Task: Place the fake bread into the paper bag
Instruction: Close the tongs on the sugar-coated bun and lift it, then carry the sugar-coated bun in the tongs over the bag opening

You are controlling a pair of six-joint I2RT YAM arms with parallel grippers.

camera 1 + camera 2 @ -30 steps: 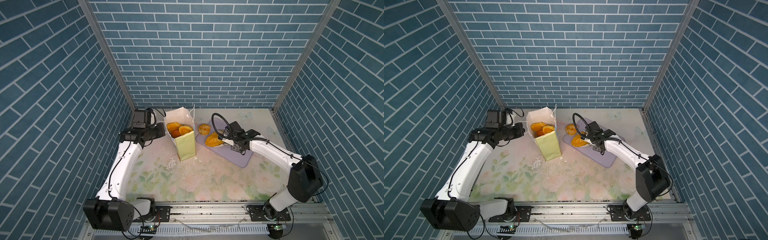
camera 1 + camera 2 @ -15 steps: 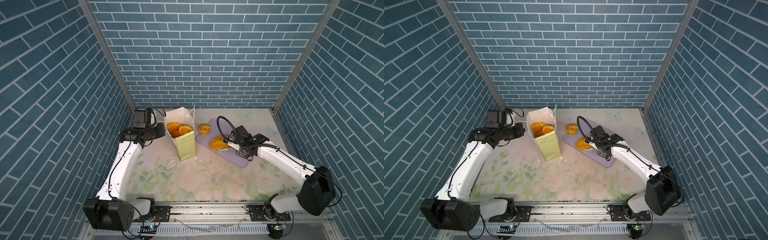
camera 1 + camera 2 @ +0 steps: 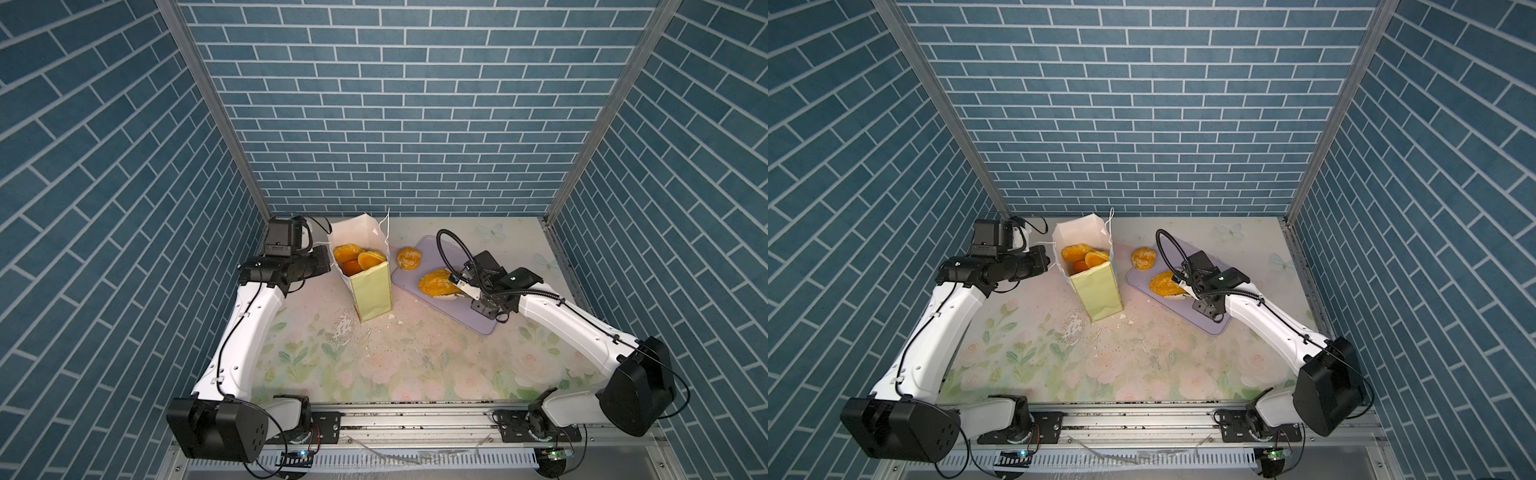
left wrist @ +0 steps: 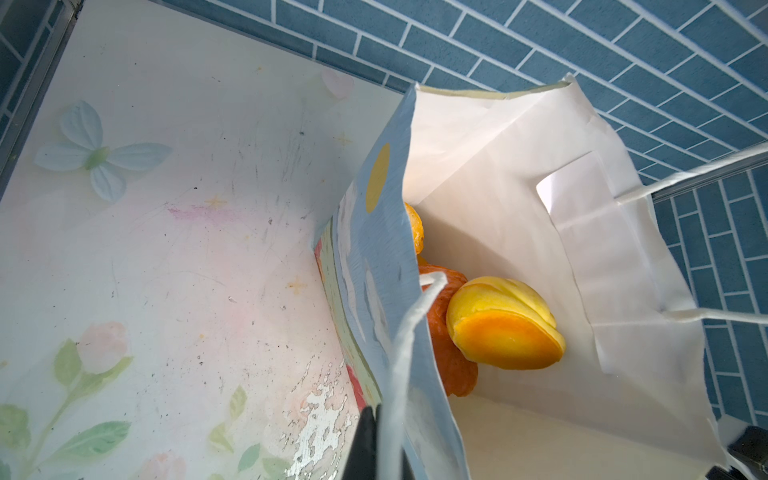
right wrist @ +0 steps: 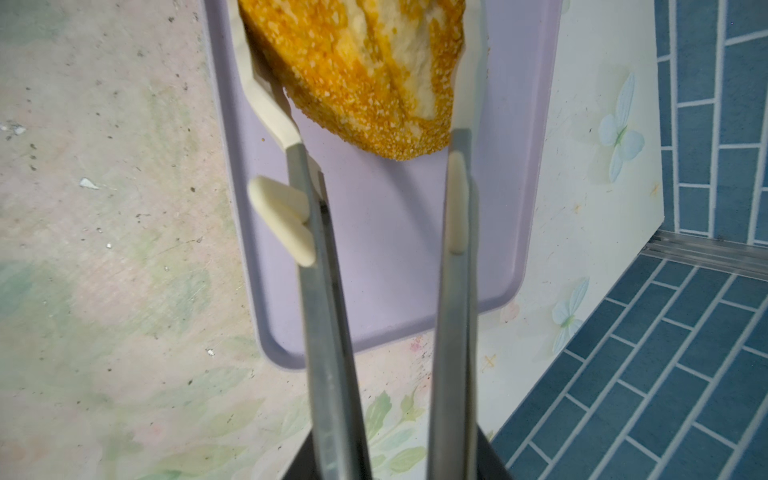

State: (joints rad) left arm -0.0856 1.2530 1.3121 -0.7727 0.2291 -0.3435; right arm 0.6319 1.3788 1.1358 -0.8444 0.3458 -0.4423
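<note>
The right claw (image 5: 361, 75), partly closed, pinches the seeded loaf (image 5: 332, 62), tray (image 5: 374, 249) beneath it; the left claw (image 3: 325, 261) (jaws fully together) is at the paper bag's cord handle, outside its wall.

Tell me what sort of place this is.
Probably a robot lab test cell: brick-print walls on metal posts, two arms bolted to a rail, toy bread in a paper bag.
</note>
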